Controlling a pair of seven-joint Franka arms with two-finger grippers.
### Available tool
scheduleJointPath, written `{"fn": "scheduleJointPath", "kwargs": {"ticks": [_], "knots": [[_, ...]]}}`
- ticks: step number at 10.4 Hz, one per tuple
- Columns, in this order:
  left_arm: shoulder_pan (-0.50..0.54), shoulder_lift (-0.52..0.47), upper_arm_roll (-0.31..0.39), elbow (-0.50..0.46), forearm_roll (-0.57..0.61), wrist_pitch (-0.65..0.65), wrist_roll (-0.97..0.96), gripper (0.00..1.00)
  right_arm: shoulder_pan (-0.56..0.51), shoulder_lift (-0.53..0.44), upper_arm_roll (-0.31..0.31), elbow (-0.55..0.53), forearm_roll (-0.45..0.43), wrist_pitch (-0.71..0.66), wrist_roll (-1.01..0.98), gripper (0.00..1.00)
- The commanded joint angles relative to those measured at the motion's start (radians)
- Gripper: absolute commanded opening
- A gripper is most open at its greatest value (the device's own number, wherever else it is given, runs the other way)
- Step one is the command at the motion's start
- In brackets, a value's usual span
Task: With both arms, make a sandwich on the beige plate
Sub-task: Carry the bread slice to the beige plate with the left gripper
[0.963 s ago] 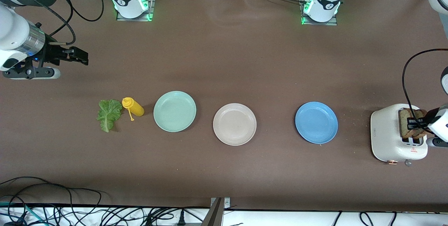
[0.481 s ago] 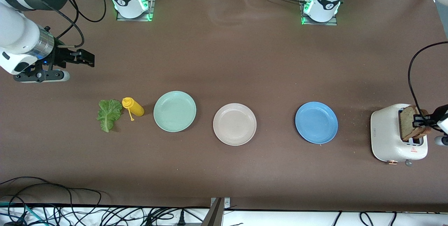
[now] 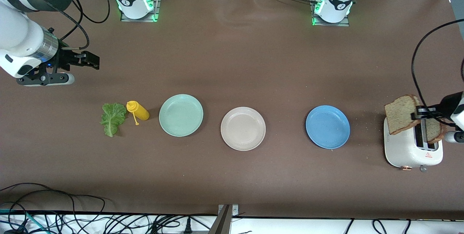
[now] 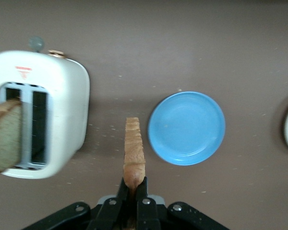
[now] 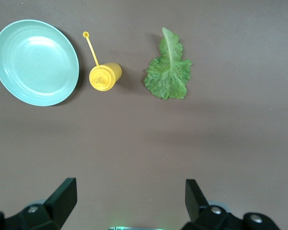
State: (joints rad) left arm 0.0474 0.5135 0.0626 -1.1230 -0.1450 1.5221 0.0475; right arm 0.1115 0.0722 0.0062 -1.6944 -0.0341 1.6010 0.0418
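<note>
The toaster (image 3: 411, 147) stands at the left arm's end of the table, with one slice (image 3: 435, 130) sitting in its slot. The beige plate (image 3: 243, 128) lies bare at mid-table between the mint plate (image 3: 181, 115) and the blue plate (image 3: 327, 127). The lettuce (image 3: 113, 118) lies flat toward the right arm's end, just beside an upright yellow bottle (image 3: 138, 110).

The lifted slice (image 3: 400, 114) hangs over the toaster, clear of the slot. It is likely light, soft and crumbly, and a hard pinch could dent or tear it, so an edge grip across the crust looks the sound choice. It probably flexes if swung fast. The lettuce looks limp and very thin; it would likely need a pinch from above at its thicker rib, with the fingertips nearly on the table.

The left gripper (image 4: 133, 189) is clamped on that slice's edge, its fingers pressed close together on the crust, the bread seen edge-on in the left wrist view and sticking straight out from the tips. The right gripper (image 5: 129, 194) hangs over bare table, farther from the front camera than the lettuce, with its fingers spread wide and nothing between them.
</note>
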Motion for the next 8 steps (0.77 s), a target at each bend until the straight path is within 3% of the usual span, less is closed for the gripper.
{"fn": "scheduleJointPath", "kwargs": {"ticks": [1, 4, 6, 8], "knots": [[-0.093, -0.004, 0.013, 0.008, -0.156, -0.02, -0.24, 0.0, 0.008, 0.001, -0.003, -0.001, 0.01, 0.019, -0.011, 1.0], [-0.252, 0.043, 0.016, -0.006, -0.332, 0.016, -0.487, 0.0, 0.01, 0.001, -0.005, 0.001, 0.008, 0.033, -0.007, 1.0], [-0.367, 0.092, 0.016, -0.015, -0.424, 0.212, -0.617, 0.0, 0.008, 0.0, -0.005, 0.008, 0.011, 0.036, -0.007, 1.0], [-0.466, 0.135, 0.014, -0.064, -0.462, 0.488, -0.739, 0.0, 0.008, -0.002, -0.006, 0.009, 0.01, 0.042, -0.002, 1.0]]}}
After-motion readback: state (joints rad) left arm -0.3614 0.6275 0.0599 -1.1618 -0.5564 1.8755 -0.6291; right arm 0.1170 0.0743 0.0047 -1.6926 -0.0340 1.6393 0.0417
